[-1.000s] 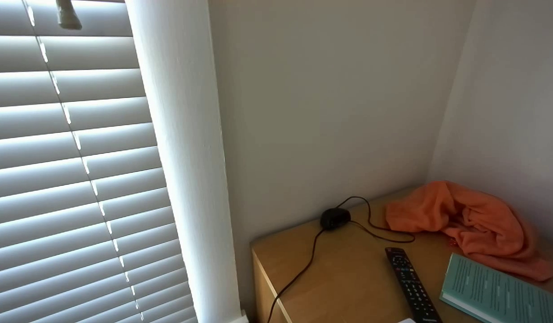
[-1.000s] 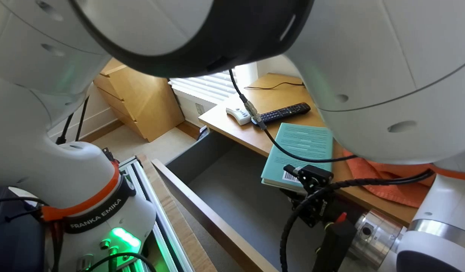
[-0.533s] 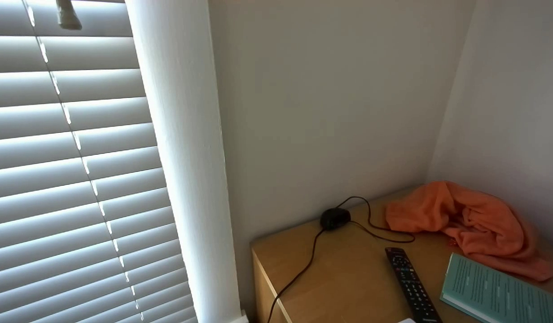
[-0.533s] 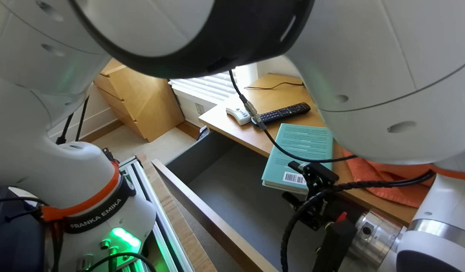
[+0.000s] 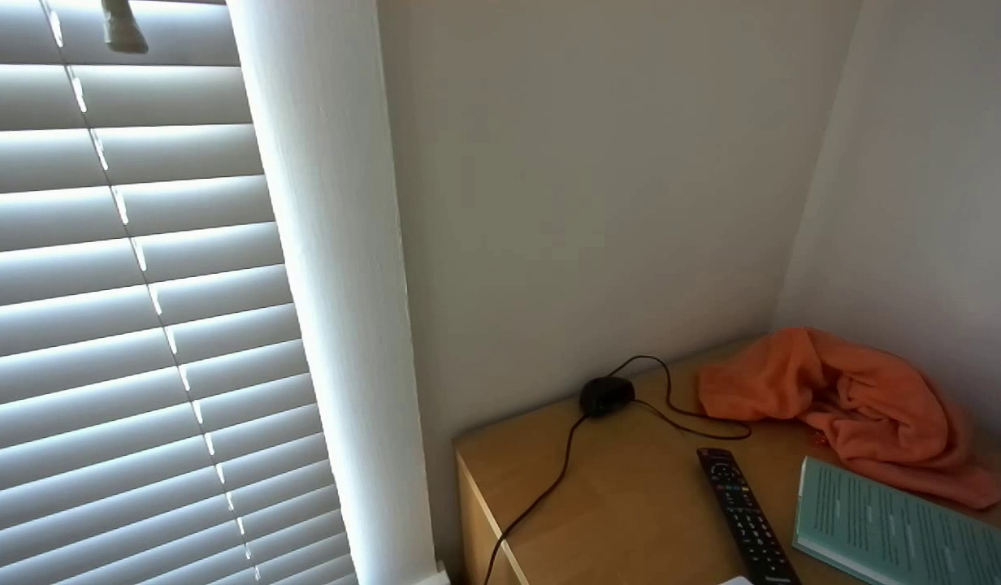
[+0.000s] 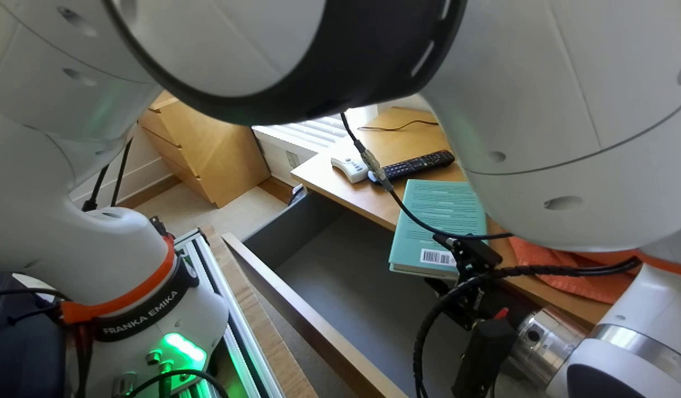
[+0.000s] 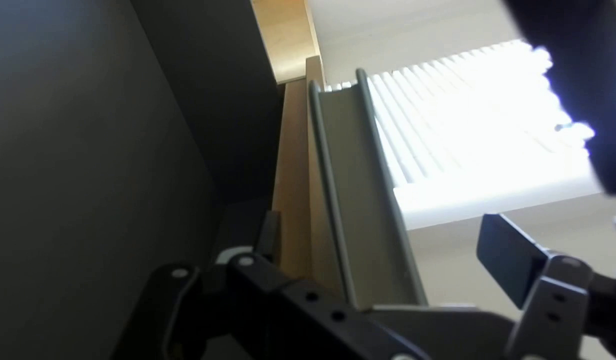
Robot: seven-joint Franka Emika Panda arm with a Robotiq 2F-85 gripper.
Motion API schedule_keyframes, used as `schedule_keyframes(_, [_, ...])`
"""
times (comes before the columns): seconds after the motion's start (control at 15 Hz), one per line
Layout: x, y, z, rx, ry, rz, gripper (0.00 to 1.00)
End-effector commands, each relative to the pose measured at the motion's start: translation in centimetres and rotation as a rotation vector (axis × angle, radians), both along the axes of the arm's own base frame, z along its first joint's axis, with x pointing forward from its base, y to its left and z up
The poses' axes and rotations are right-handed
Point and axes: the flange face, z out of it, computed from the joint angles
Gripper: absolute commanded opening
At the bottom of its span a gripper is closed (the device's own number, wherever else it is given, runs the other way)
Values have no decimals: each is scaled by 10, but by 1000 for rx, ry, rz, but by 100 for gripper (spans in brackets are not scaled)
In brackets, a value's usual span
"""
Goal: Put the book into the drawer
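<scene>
Claw (image 6: 440, 264): stood spread, its fingers (image 7: 510, 257) well apart in the wrist view, with the drawer's edge and grey side showing between them.
Book's 5 o'clock corner: in an exterior view, the upper finger lay over the cover beside the barcode (image 6: 437, 257), the lower one beneath the overhanging end; whether the upper one touched the cover could not be told.
Book (image 6: 440, 210): lay barcode side up on the wooden top (image 6: 393, 145), its 6 o'clock end jutting past the edge and over the drawer (image 6: 296, 229).
Drawer: stood pulled out, grey inside, at 8 o'clock from the book in that view.
Black remote (image 6: 420, 164): rested on the wooden top, at 11 o'clock from the book there.
White device (image 6: 350, 167): lay near the remote, at 10 o'clock from the book.
Arm (image 6: 572, 110): arched across 12 o'clock of the same view and hid the book's 1 o'clock corner.
Pale dresser (image 6: 213, 155): stood at 11 o'clock from the drawer.
Orange cloth (image 5: 866, 414): sat crumpled on the wooden top; in an exterior view it was just beside the book, at 11 o'clock.
Black box (image 5: 606, 396): lay near the wall (image 5: 549, 203), at 10 o'clock from the book, a thin cord (image 5: 567, 459) running off its 7 o'clock side.
Blinds (image 5: 143, 325): hung at 9 o'clock there and glowed washed-out at 2 o'clock in the wrist view.
</scene>
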Motion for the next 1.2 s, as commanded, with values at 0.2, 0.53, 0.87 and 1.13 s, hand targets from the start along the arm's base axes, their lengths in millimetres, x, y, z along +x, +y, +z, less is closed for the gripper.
schedule_keyframes(0.2, [-4, 0, -19, -6, -52, -136, 72])
schedule_keyframes(0.53, [-8, -2, -19, -6, -49, -121, 37])
schedule_keyframes(0.87, [-8, -4, -13, 29, -42, -80, 7])
schedule_keyframes(1.13, [-11, -2, -7, 85, -67, -11, 8])
